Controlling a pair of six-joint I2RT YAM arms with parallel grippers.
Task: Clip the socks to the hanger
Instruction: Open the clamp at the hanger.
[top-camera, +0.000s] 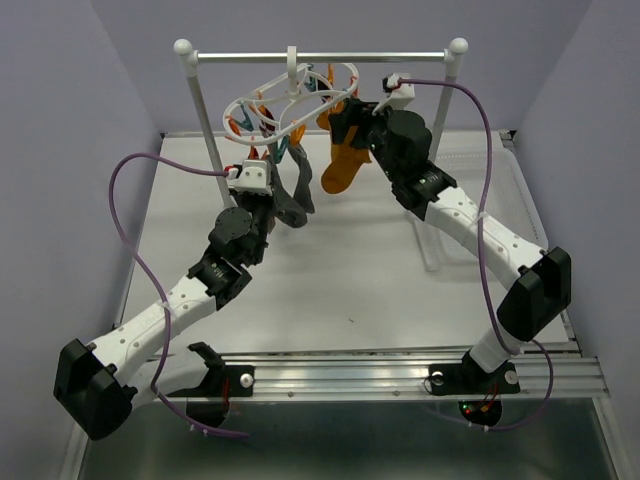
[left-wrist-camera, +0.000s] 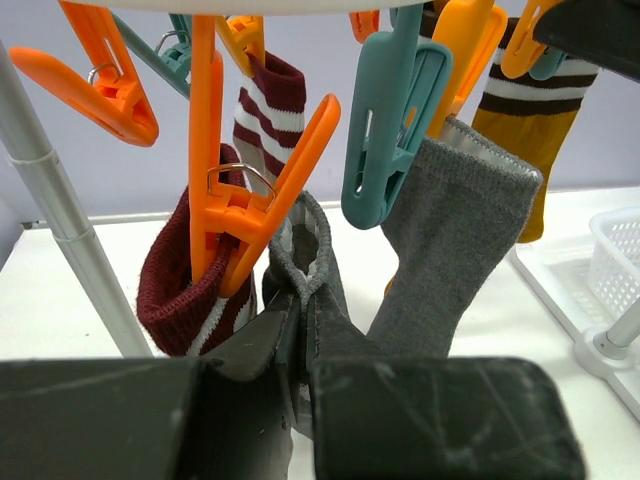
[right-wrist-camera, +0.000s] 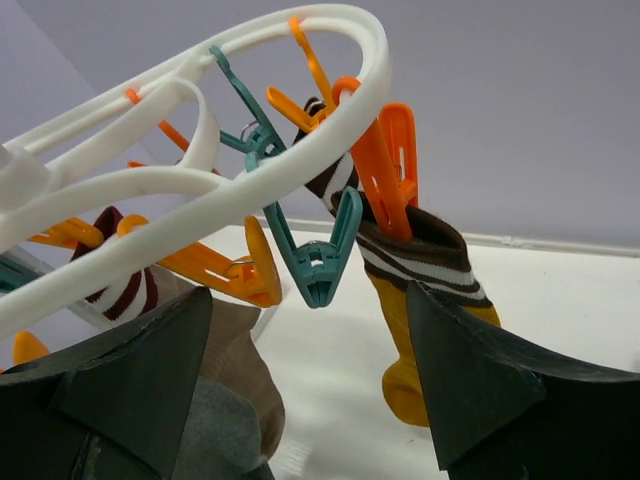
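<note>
Partly done. Under the hanger (right-wrist-camera: 370, 60) three socks appear to be hanging from clips already: a maroon striped sock (left-wrist-camera: 175, 285) on the left side, a lighter grey sock (left-wrist-camera: 450, 240) under the middle, and a mustard sock (right-wrist-camera: 425, 265) with a striped cuff at the right end, which is being bitten by an orange clip there.

A fourth, a dark grey sock (left-wrist-camera: 315, 250), is not yet clipped. Its cuff is being pinched tight by the left gripper (left-wrist-camera: 303, 330) and is being held up just below the hanger, right beside the maroon sock's orange clip (left-wrist-camera: 235, 205) and near a free teal clip (left-wrist-camera: 385, 130). That cuff is judged to need feeding into a clip that must first be squeezed apart, probably a job for the other arm.

The right gripper (right-wrist-camera: 308, 300) is being held with its jaws spread wide under the right end of the hanger. Nothing is being grasped, and the mustard sock is hanging just beside one finger.

Hard to tell:
- Whether the maroon fabric is one sock or two, since a second striped piece is being shown higher up behind the orange clip.
- The lighter grey sock's clip, which is being cut off by the top edge.
- The basket (left-wrist-camera: 618, 250), well to the right of the hanger, which is being cropped, so its contents are not being shown.
- In the overhead view, the clips under the rail (top-camera: 320, 56), which are being blocked by both wrists.
</note>
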